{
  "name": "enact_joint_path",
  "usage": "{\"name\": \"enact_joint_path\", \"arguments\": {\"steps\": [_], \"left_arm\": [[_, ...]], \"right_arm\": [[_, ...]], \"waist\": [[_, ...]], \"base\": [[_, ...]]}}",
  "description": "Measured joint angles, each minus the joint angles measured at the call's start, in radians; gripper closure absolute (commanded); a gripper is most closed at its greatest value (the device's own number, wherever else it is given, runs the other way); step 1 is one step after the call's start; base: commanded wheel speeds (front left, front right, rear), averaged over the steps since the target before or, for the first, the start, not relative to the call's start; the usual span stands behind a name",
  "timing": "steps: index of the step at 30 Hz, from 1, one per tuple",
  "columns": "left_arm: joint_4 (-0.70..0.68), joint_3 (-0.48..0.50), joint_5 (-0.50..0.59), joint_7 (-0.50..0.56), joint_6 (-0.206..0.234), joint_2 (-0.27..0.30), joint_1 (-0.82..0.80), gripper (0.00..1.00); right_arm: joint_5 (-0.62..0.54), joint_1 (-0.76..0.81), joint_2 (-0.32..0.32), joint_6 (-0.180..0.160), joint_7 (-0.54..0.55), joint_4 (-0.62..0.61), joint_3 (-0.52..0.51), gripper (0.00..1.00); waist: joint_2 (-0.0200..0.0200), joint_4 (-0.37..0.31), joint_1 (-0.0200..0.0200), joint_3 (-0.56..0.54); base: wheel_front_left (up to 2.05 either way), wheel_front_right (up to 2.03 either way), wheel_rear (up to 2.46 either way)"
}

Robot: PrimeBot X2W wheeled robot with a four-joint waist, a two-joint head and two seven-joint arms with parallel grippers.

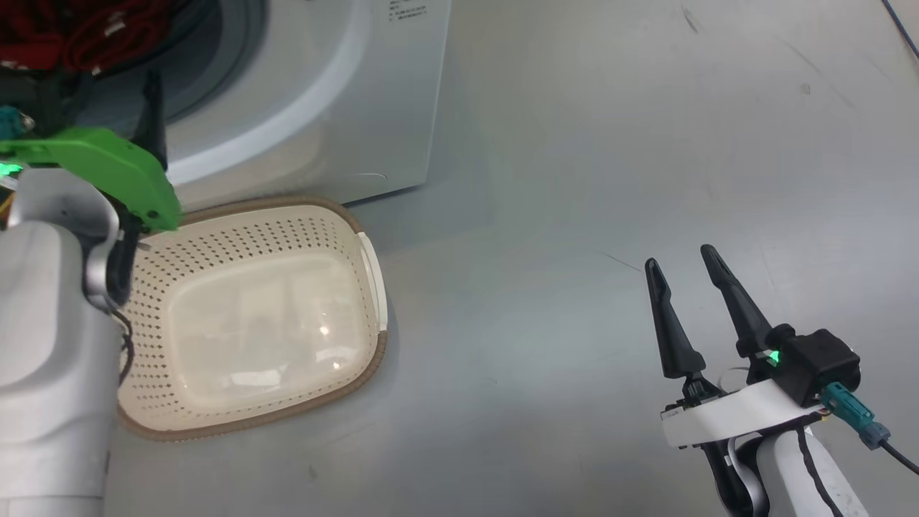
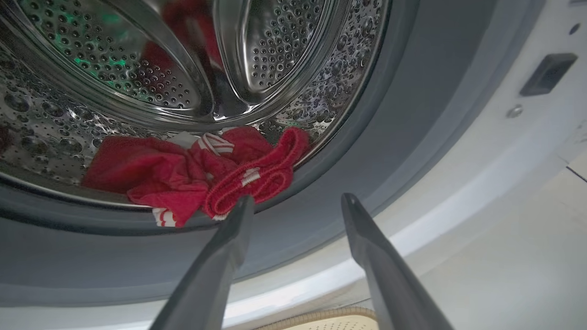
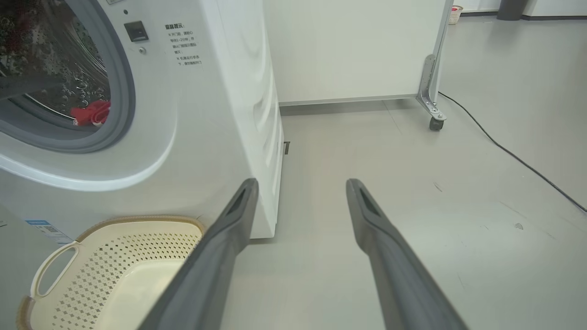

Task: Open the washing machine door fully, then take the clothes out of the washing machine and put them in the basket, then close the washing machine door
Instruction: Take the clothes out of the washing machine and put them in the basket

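Note:
The white washing machine [image 1: 323,93] stands at the upper left with its opening uncovered; the washing machine door is out of view. Red clothes [image 2: 192,174] with white stripes lie at the front lip of the steel drum [image 2: 137,68], partly over the grey rubber ring [image 2: 344,156]. My left gripper [image 2: 297,201] is open just in front of them, its left fingertip close to the red fabric. The clothes [image 1: 72,36] also show in the head view above my left wrist's green cover [image 1: 108,169]. The cream basket [image 1: 370,266] sits on the floor below the opening. My right gripper [image 1: 680,257] hovers open over bare floor.
The washer's right side [image 3: 257,114] and the basket [image 3: 50,270] lie left of my right gripper [image 3: 300,183]. A white partition on castors [image 3: 357,46] stands behind, and a black cable [image 3: 504,146] runs across the grey floor to the right.

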Motion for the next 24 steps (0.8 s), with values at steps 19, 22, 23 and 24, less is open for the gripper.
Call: {"name": "enact_joint_path", "arguments": {"steps": [19, 22, 23, 24], "left_arm": [[0.111, 0.047, 0.005, 0.249, 0.002, 0.168, -0.302, 0.00], [0.116, 0.046, 0.019, 0.263, 0.007, 0.184, -0.342, 0.00], [0.118, 0.046, 0.023, 0.272, 0.008, 0.191, -0.354, 0.00], [0.121, 0.044, 0.028, 0.276, 0.009, 0.198, -0.363, 0.00]], "right_arm": [[0.069, -0.110, 0.016, 0.009, 0.000, 0.016, 0.043, 0.00], [0.073, -0.127, 0.017, 0.009, 0.000, 0.018, 0.046, 0.00], [0.078, -0.134, 0.017, 0.009, 0.000, 0.019, 0.049, 0.00], [0.080, -0.140, 0.017, 0.011, 0.000, 0.021, 0.051, 0.00]], "waist": [[0.0000, -0.156, 0.0001, 0.193], [0.0000, -0.170, 0.0001, 0.218], [0.0000, -0.174, 0.0001, 0.226], [0.0000, -0.178, 0.0001, 0.233]], "base": [[0.00, 0.00, 0.00], [0.00, 0.00, 0.00], [0.00, 0.00, 0.00], [0.00, 0.00, 0.00]]}}
